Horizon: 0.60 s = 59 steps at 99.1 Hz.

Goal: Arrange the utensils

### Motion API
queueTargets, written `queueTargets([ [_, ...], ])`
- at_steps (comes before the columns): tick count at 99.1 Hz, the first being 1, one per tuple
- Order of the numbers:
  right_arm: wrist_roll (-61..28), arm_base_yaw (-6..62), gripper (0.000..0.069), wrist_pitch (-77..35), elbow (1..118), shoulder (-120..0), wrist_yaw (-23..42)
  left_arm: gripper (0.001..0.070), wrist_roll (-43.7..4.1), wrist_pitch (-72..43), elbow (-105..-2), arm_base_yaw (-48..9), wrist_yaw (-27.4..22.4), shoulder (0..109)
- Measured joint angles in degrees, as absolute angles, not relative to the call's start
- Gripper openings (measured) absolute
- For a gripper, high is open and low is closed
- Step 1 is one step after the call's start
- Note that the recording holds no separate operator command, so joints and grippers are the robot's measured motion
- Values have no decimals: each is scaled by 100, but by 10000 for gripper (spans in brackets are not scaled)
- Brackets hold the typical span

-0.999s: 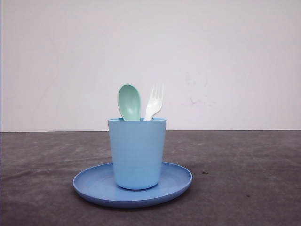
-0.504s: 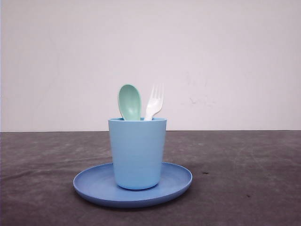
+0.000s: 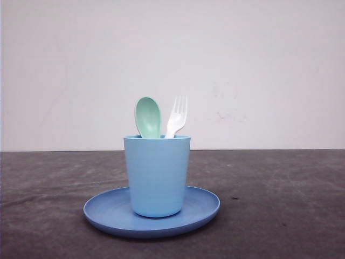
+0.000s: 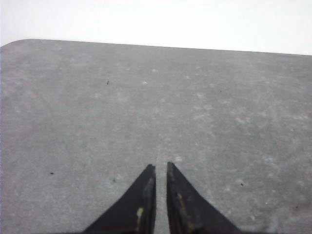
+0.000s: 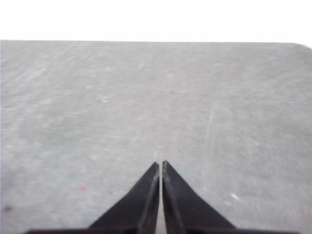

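Observation:
In the front view a mint-green spoon [image 3: 147,116] and a white fork [image 3: 177,116] stand head-up inside a light blue cup [image 3: 157,174], spoon on the left, fork on the right. The cup stands on a round blue plate [image 3: 199,208] in the middle of the table. My left gripper [image 4: 161,166] hangs over bare grey tabletop, its black fingers nearly together with a thin gap and nothing between them. Over bare tabletop too, my right gripper [image 5: 160,164] has its fingers pressed almost together and holds nothing.
The dark grey table [image 3: 280,194] runs to a white wall [image 3: 259,65] behind. In the left wrist view the table's far edge [image 4: 146,45] with a rounded corner lies ahead, and the right wrist view shows the far edge [image 5: 146,41] likewise.

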State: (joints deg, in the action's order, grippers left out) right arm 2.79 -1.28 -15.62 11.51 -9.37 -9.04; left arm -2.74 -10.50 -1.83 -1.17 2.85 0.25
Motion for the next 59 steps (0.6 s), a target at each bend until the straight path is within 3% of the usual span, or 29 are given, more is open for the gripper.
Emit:
queueTargets([
  [31,279,-123,9,-1557,296,-54,-882,15,-274,-1050,-183,-117,285,25],
  [59,285,-123,9,-980,108,-32,-897,15,-274,-1050,-183,-117,287,25],
])
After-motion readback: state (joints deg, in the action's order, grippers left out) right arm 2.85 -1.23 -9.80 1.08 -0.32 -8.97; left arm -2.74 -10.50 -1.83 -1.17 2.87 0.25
